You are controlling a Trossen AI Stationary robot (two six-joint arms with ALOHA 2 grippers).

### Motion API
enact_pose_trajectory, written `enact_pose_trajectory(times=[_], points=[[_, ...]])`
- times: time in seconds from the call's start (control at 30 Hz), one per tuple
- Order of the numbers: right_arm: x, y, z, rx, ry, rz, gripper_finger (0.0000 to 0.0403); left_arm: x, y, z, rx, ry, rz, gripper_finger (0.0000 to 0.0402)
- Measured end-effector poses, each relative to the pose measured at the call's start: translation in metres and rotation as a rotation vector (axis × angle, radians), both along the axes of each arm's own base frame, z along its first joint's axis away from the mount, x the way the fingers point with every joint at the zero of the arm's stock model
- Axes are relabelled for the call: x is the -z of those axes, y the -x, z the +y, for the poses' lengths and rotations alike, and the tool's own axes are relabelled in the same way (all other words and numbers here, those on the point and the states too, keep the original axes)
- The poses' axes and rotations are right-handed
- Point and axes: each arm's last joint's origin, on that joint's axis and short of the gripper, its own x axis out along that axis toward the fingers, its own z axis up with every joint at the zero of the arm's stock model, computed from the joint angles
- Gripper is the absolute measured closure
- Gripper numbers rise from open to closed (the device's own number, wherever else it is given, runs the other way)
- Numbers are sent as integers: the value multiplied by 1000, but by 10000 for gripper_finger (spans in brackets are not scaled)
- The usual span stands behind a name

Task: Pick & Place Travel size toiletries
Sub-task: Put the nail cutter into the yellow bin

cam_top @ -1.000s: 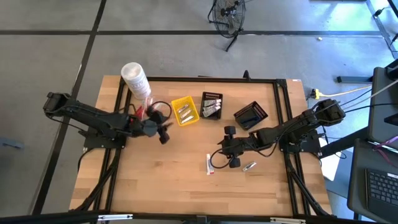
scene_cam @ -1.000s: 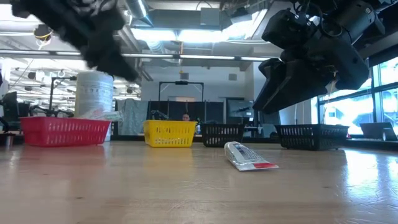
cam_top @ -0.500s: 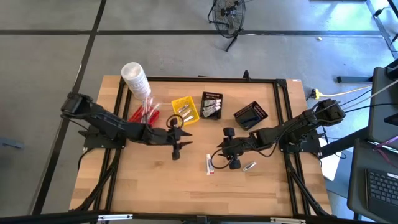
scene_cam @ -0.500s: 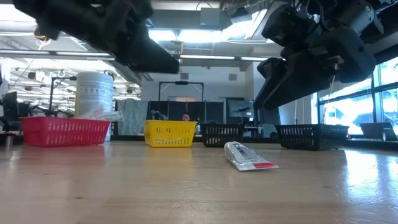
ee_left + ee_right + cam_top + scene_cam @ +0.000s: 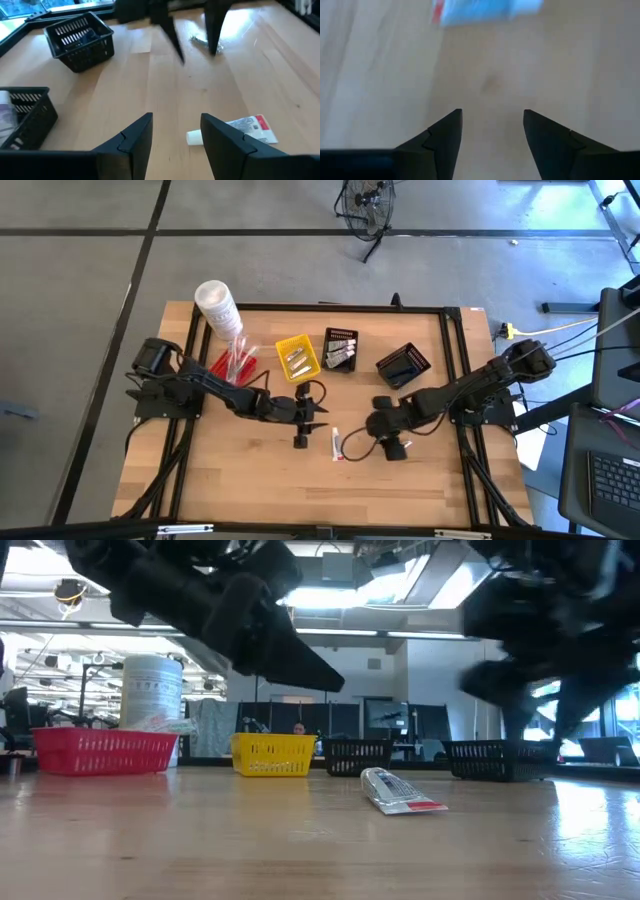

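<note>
**Toothpaste tube lies between both grippers, each with fingers spread**

Toothpaste tube (image 5: 338,444), white with a red end, lies flat on bare wood near the middle of the table, a little toward its front edge. From above, its long axis runs roughly from the back edge toward the front edge. I have the left gripper (image 5: 303,423) just beside it on the left-edge side, fingers spread and holding nothing; its wrist camera shows the tube (image 5: 235,129) lying just past one fingertip, cap end toward the gap. The right gripper (image 5: 388,442) hangs near the tube on the right-edge side, fingers also spread and empty, with the tube (image 5: 485,10) lying crosswise ahead of them. I judge both arms about equally near, the left slightly closer and off to one side of the tube.

A small silvery sachet (image 5: 200,39) shows in the left wrist camera, beneath the right arm's fingers; from above that arm hides all but one end of it. In the level view the right arm is smeared, so I cannot read its height over the wood. What fills the yellow basket (image 5: 297,358) and black baskets (image 5: 341,349) is too small to name.
</note>
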Motion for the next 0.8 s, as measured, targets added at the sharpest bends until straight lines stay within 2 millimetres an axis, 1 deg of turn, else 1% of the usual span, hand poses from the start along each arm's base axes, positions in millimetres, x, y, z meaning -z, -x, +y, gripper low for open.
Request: enact_pose_trajectory(times=[0.1, 0.13, 0.23, 0.33, 0.43, 0.57, 0.67, 0.73, 0.8], points=[[-8, 15, 8, 42, -21, 235, 192, 5, -6, -1, -1, -3, 11, 240], [-11, 20, 12, 56, -18, 289, 195, 6, -8, -2, -9, 2, 14, 240], [-11, 30, 24, 57, -22, 353, 206, 11, -10, -2, -33, 22, 24, 242], [-8, 38, 36, 26, -8, 341, 213, 13, -10, -2, -36, 32, 30, 241], [-5, 43, 41, 12, 46, 310, 217, 14, -11, -2, -48, 65, 30, 240], [5, 44, 41, 6, 34, 264, 217, 14, -11, -2, -52, 75, 29, 242], [11, 47, 39, 2, 32, 266, 218, 14, -11, -2, -53, 75, 29, 242], [14, 49, 38, 7, 48, 263, 224, 14, -11, -2, -52, 75, 29, 240], [16, 49, 38, -23, 50, 240, 239, 14, -11, -2, -53, 75, 29, 240]])
